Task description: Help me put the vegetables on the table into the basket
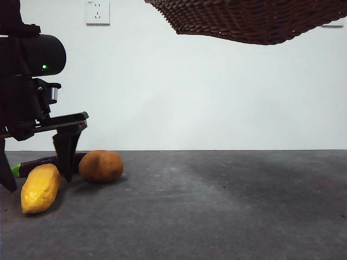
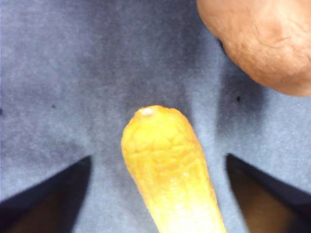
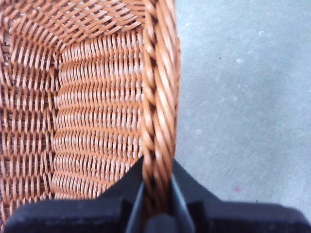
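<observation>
Potato [image 1: 101,166] crowds yellow vegetable [image 1: 39,187] — left side open.

My left claw [image 1: 37,176] is down low at the counter [image 1: 217,206], its black jaws spread wide and straddling the yellow vegetable [image 2: 170,170] without touching it. My right claw [image 3: 156,194] is raised high, jaws pinched tight on the basket [image 3: 158,97] rim, carrying it aloft.
</observation>
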`<control>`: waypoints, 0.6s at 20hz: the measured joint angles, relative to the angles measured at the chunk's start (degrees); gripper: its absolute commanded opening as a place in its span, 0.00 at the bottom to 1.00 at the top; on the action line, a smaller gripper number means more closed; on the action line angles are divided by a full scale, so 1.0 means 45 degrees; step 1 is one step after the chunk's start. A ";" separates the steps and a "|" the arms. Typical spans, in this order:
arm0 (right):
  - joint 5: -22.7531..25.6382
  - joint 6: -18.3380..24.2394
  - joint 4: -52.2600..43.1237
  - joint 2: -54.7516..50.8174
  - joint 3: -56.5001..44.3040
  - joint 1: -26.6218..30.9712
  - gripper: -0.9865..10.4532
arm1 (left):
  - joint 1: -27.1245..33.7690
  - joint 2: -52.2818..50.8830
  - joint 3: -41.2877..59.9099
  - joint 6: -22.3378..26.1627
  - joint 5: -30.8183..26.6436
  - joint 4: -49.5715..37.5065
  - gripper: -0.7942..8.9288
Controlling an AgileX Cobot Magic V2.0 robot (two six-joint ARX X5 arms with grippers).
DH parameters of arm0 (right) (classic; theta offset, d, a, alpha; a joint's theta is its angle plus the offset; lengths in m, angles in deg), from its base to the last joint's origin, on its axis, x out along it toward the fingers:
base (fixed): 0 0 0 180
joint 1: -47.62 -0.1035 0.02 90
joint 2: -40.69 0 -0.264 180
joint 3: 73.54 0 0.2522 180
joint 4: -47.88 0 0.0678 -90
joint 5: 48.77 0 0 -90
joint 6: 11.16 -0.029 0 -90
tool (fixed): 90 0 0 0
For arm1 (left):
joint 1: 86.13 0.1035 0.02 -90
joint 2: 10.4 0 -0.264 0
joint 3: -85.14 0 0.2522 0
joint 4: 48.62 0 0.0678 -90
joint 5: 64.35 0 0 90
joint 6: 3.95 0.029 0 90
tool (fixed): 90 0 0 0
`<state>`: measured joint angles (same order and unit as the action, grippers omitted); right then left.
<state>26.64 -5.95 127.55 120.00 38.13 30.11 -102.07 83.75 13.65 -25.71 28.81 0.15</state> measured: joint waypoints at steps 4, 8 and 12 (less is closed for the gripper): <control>0.0000 0.0000 0.0005 0.0000 0.0000 0.0000 0.08 | 0.0000 0.0000 0.0000 -0.0005 0.0053 0.0000 0.11; 0.0000 0.0039 0.0121 0.0000 0.0000 0.0000 0.08 | -0.0073 0.0000 -0.0005 -0.0068 0.0063 -0.0044 0.07; 0.0000 0.0044 0.0136 0.0000 -0.0005 0.0000 0.08 | -0.0078 -0.0073 -0.0005 0.0777 0.0369 -0.0034 0.07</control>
<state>26.64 -5.75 128.16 120.00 38.10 30.11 -102.42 83.42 13.63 -22.21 30.47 0.00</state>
